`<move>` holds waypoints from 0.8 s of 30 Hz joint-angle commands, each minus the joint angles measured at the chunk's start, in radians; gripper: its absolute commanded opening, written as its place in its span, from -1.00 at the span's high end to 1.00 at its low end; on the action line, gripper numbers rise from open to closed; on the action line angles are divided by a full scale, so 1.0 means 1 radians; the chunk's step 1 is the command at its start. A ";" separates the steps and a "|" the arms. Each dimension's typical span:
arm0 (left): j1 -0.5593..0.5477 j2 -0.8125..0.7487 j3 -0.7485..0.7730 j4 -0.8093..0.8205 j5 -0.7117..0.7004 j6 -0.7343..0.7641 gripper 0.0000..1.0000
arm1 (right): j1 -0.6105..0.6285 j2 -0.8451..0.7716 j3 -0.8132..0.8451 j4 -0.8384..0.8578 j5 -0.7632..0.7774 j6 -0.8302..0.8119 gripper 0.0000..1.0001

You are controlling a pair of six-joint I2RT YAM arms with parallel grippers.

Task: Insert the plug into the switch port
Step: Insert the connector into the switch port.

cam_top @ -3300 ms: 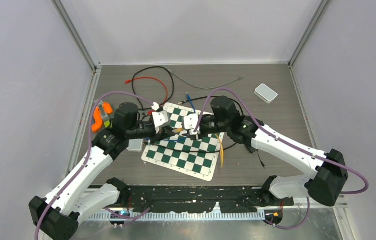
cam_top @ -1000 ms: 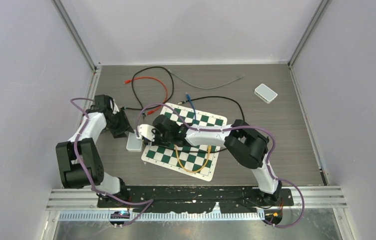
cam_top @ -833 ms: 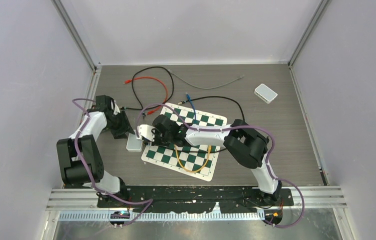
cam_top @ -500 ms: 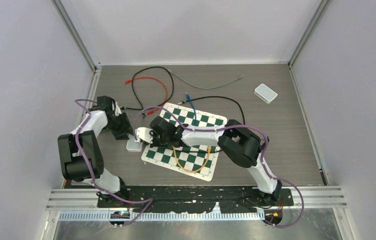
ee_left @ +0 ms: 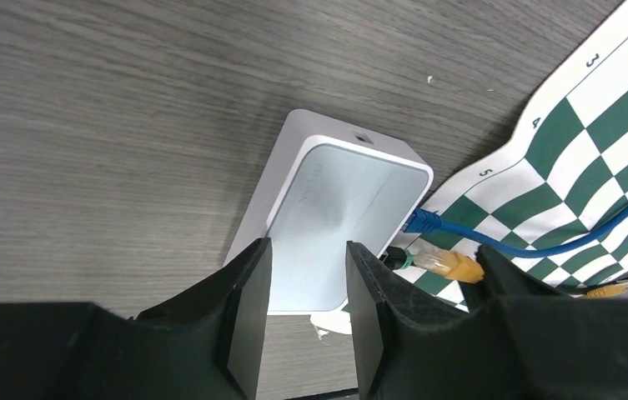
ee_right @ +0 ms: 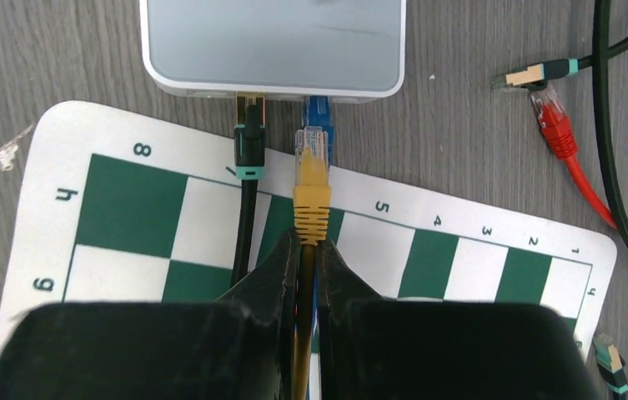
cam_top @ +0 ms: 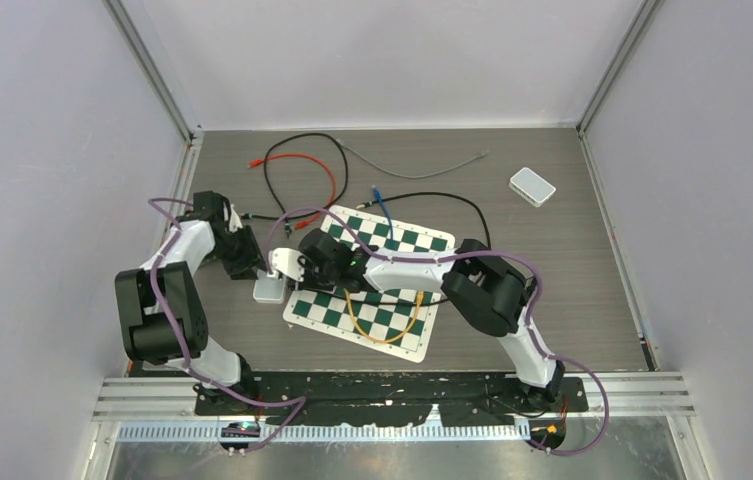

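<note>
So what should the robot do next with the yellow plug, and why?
Probably slide the yellow plug a little sideways toward an empty port before pushing. The right claw pinches it just short of the switch, but it seems lined up with the blue plug already sitting in its port.

The right gripper (ee_right: 306,250) has left the middle of the chess mat (cam_top: 414,238) and carried the yellow plug (ee_right: 311,167) across to the switch (ee_right: 273,42); the left gripper (ee_left: 308,250) has drawn back to its other side
</note>
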State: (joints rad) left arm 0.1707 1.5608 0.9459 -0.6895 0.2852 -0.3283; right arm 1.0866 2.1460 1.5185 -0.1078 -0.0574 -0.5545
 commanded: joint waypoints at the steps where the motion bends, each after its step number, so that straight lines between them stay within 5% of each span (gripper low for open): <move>1: 0.012 -0.061 0.055 -0.041 -0.070 0.004 0.18 | 0.011 -0.118 -0.027 0.050 0.008 0.057 0.90; 24: 0.035 -0.061 0.016 -0.058 -0.069 0.046 0.15 | 0.090 -0.058 -0.066 0.131 0.038 0.129 0.90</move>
State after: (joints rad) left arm 0.1986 1.4933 0.9592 -0.7372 0.2020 -0.3031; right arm 1.1751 2.0861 1.4433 -0.0376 -0.0441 -0.4412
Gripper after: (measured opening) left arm 0.425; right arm 0.118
